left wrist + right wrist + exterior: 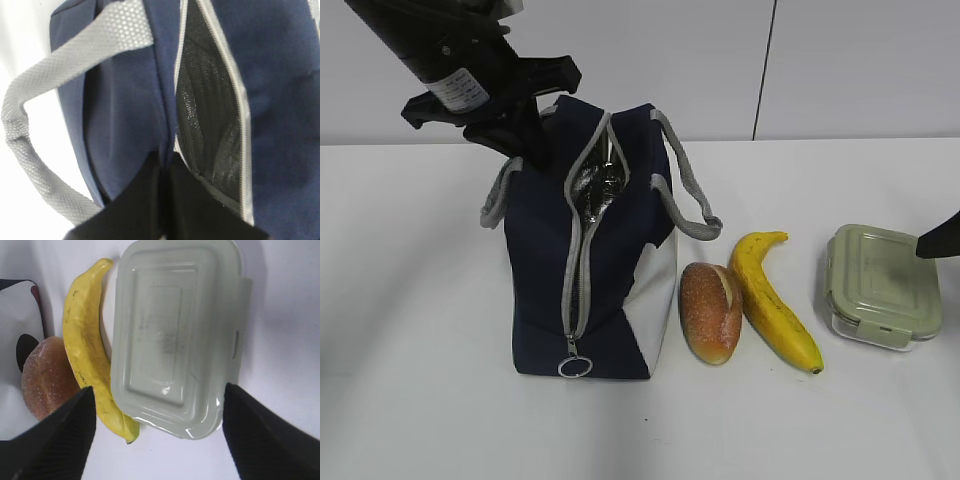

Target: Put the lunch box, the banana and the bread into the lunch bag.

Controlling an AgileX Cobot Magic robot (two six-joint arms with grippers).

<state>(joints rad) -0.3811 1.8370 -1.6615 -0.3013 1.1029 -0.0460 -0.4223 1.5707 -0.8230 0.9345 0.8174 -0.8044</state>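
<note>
White desk and pale wall give you plain, roomy ground; the lunch bag stands left, unzipped, soft and floppy, its top edge pinched by your closed left gripper; the bread, banana and lunch box lie right; your right gripper hangs spread wide above that rigid, probably slick box; grip its long sides.

Lunch bag: navy blue w/ white side panel, grey zipper tape, grey woven-texture strap handles, silver crinkled lining. Bread: golden-brown, reddish speckles. Banana: yellow, dark tips, faint brown marks. Lunch box: pale sage-green lid, clear base. Table white. Both grippers black.
</note>
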